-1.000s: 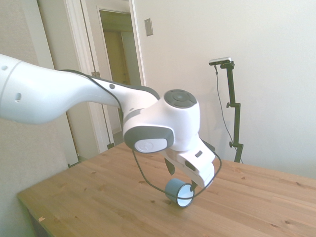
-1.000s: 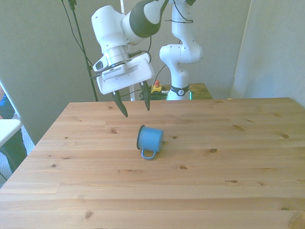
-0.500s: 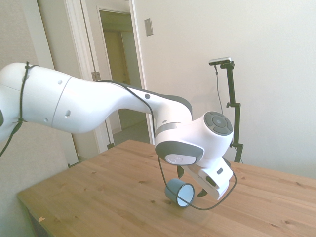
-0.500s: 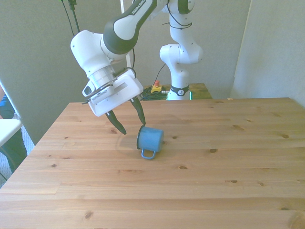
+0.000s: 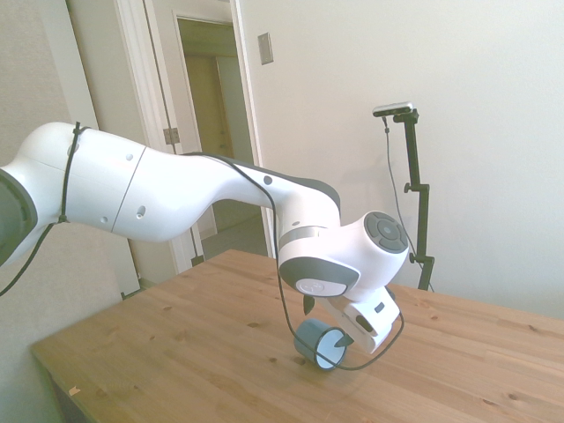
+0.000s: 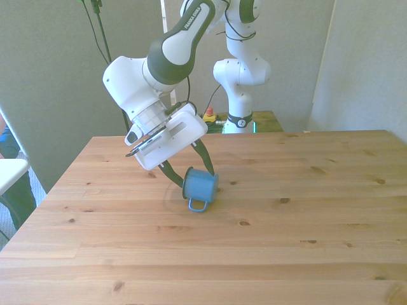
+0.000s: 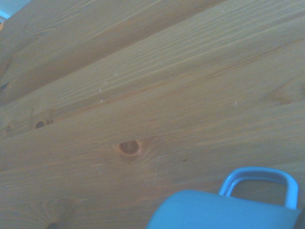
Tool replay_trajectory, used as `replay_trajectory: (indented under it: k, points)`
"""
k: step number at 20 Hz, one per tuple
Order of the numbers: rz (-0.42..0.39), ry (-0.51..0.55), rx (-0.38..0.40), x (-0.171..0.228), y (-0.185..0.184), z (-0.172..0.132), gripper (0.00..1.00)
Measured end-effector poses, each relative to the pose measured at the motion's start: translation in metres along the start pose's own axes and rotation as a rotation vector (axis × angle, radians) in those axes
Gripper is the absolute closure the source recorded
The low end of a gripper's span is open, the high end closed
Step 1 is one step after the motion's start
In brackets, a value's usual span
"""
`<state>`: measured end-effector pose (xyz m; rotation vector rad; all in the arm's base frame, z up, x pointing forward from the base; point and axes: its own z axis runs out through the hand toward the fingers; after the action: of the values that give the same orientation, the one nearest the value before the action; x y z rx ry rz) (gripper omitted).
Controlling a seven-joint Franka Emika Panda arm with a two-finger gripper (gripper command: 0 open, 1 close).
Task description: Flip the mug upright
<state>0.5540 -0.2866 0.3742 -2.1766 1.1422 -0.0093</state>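
Note:
The dusty-blue mug (image 6: 202,184) lies on its side on the wooden table (image 6: 286,254). Its dark rim faces the front view's left and its loop handle (image 6: 198,204) points toward the near edge. From the side, the mug (image 5: 319,345) shows its white inside. My gripper (image 6: 196,179) is open and tilted, down at the mug, with one dark finger (image 6: 172,176) beside the rim and the other (image 6: 206,160) behind the body. I cannot tell whether either finger touches it. In the wrist view the mug (image 7: 224,210) and its handle (image 7: 259,180) fill one corner.
The arm's white base column (image 6: 240,76) stands behind the table's far edge, with a small red-topped device (image 6: 208,115) beside it. A white seat (image 6: 9,171) is off the table at the front view's left. An open doorway (image 5: 207,115) shows in the side view.
The gripper has come down and over from above the mug's open end, so its open fingers now stand on either side of the mug. The mug has not moved.

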Motion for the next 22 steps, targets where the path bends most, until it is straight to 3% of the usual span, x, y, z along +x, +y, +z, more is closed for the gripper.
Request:
replay_trajectory:
  k: [3,4,22]
  points:
    - [0.008,-0.033,0.001,-0.001,0.005,0.002,0.0]
    - [0.009,-0.037,0.002,-0.001,0.006,0.001,1.0]
    - [0.0,-0.088,0.044,0.002,0.012,-0.004,1.0]
